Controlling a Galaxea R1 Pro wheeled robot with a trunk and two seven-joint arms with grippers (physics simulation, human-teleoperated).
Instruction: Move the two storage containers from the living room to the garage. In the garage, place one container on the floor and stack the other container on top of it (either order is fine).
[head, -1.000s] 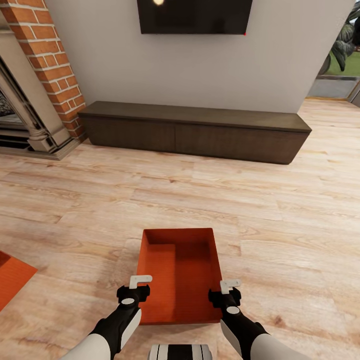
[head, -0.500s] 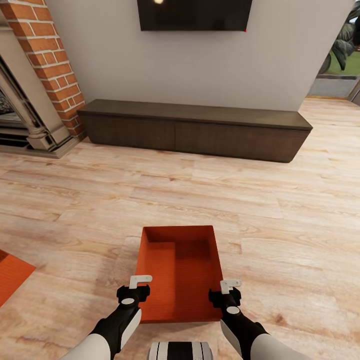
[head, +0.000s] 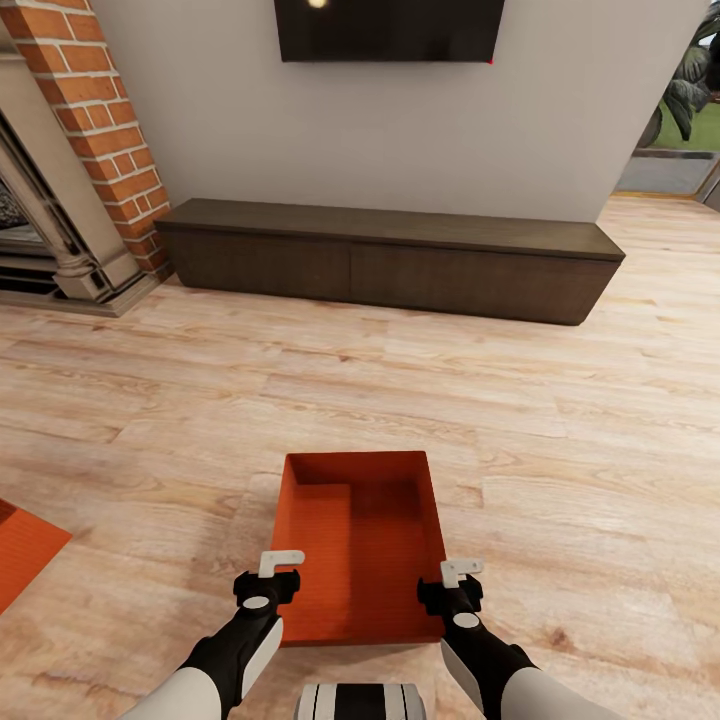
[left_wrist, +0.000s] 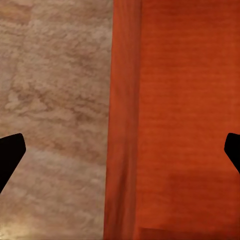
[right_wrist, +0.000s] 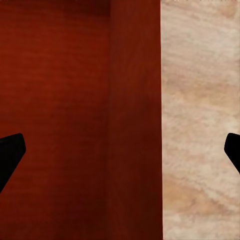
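Container (head: 360, 545) between both spread hands.

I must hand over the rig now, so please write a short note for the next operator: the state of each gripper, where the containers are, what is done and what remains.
Left gripper: open, one finger either side of the left wall of the near storage container, nothing held.
Right gripper: open, straddling the container's right wall the same way.
Near container: on the living room's wood-plank floor, just in front of the robot, empty.
Second container: on the same floor, far left, partly cut off by the picture's edge.
Done: arms lined up for a two-handed grasp.
Left: close both grippers, lift, carry to the garage, set down; fetch the second and stack it.
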